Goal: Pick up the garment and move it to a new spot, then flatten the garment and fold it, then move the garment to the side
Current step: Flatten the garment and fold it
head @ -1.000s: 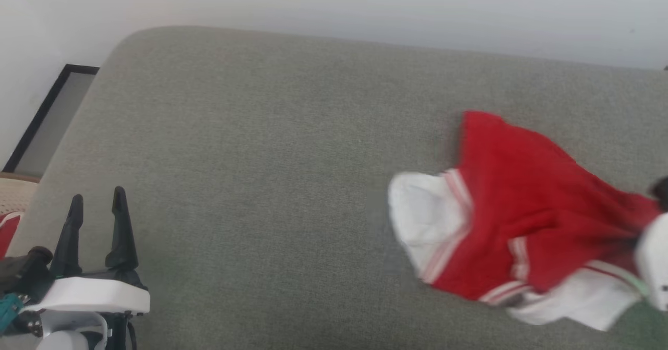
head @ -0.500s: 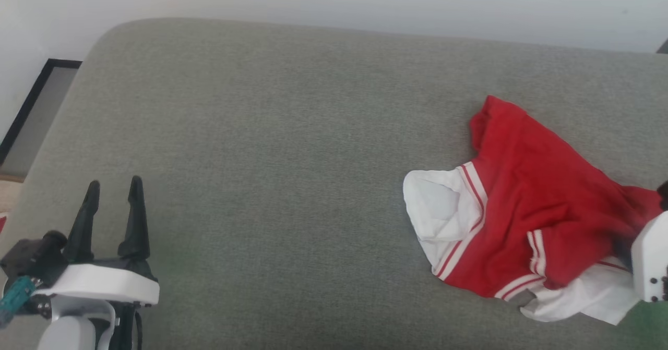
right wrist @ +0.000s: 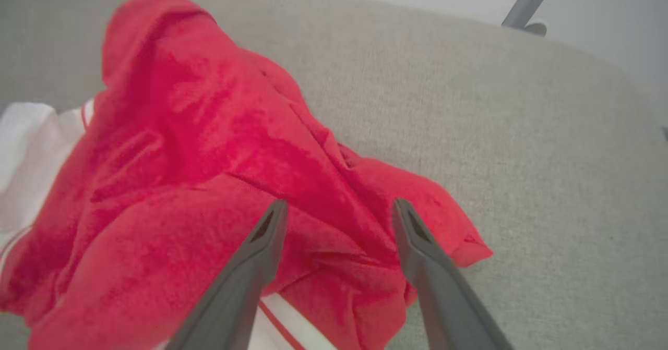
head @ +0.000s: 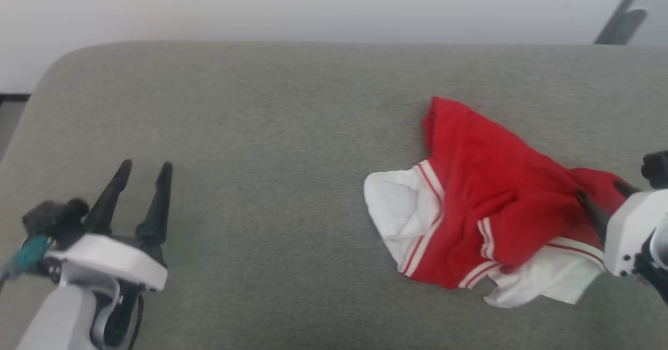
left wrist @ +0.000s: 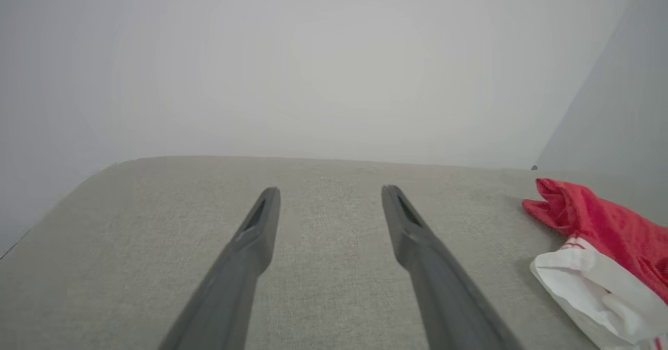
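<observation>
Red garment (head: 485, 204) lies bunched on the grey cushion (head: 261, 157), just under the right gripper's (right wrist: 339, 204) open, empty fingers. Left gripper (head: 145, 165) open too, well apart. Both arms are still moving; next, pull it flat.

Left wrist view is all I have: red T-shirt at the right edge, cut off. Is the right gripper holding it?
Observer: No. The right gripper is open, jaws apart over the red end of the T-shirt.
Operator: Is the shirt flat?
Observer: No. The red body is bunched in loose folds, a heap on the grey cushion.
Operator: I see one white sleeve. Where's the other?
Observer: The second white sleeve lies on the heap's near side, close to the right arm.
</observation>
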You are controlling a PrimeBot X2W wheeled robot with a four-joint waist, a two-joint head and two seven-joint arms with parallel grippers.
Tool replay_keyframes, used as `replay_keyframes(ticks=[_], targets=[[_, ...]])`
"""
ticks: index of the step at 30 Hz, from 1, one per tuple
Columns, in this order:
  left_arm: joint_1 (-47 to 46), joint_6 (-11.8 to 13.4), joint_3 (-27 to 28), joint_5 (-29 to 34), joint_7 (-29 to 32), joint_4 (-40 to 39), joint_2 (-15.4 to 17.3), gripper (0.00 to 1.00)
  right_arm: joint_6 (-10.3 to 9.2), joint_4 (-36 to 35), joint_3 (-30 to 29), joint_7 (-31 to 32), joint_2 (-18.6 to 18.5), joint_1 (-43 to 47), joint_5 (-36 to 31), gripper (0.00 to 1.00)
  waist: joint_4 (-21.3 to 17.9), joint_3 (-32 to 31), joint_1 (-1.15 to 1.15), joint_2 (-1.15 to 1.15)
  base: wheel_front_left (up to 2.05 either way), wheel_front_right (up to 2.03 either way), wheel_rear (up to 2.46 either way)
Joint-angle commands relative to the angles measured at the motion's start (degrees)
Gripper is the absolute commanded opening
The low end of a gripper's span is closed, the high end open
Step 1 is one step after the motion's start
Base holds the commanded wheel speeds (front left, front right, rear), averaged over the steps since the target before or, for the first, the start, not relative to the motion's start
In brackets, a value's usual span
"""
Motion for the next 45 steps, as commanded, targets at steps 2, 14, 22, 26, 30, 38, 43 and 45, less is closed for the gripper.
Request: replay_keyframes(ticks=[2, 14, 22, 26, 30, 38, 43, 45], targets=[[-2.2, -0.1, -2.2, -1.9, 1.3, -0.2, 1.5, 1.0, 0.01, -1.6, -1.2, -2.8, 1.6, 0.7, -1.6, 1.0, -1.8, -0.5, 0.0, 0.0, 0.0, 0.0, 0.0], [-13.5, -0.1, -19.0, -13.5, 14.7, -2.1, 9.1, 1.0, 0.01, -4.3, -8.9, -22.5, 14.2, 0.8, -13.8, 1.0, -9.4, -0.1, 0.0, 0.0, 0.0, 0.0, 0.0], [-21.0, -0.1, -28.9, -18.4, 23.3, -2.5, 11.6, 1.0, 0.01, -0.3, -12.0, -27.7, 20.6, -0.4, -19.7, 1.0, -15.3, 1.5, 0.0, 0.0, 0.0, 0.0, 0.0], [-23.7, -0.1, -33.6, -20.4, 27.5, -1.5, 12.4, 1.0, 0.02, 1.5, -12.4, -29.4, 22.4, -0.9, -21.0, 1.0, -17.8, 2.3, 0.0, 0.0, 0.0, 0.0, 0.0], [-26.2, -0.1, -37.6, -22.3, 32.0, 0.6, 12.6, 1.0, 0.01, 3.1, -12.9, -30.7, 23.5, -1.1, -21.2, 1.0, -19.6, 3.1, 0.0, 0.0, 0.0, 0.0, 0.0], [-29.5, 0.8, -42.3, -22.4, 41.7, 8.1, 10.7, 1.0, 0.01, 6.0, -11.9, -31.5, 24.2, -1.9, -21.0, 1.0, -21.2, 4.5, 0.0, 0.0, 0.0, 0.0, 0.0], [-30.1, 3.2, -44.6, -22.4, 46.8, 13.8, 7.9, 1.0, 0.01, 6.8, -11.7, -32.3, 24.4, -2.9, -21.1, 1.0, -21.4, 5.6, 0.0, 0.0, 0.0, 0.0, 0.0], [-30.2, 3.6, -45.3, -22.5, 48.1, 15.8, 6.7, 1.0, 0.01, 7.1, -11.5, -32.4, 24.5, -3.1, -21.3, 1.0, -21.3, 6.0, 0.0, 0.0, 0.0, 0.0, 0.0]])
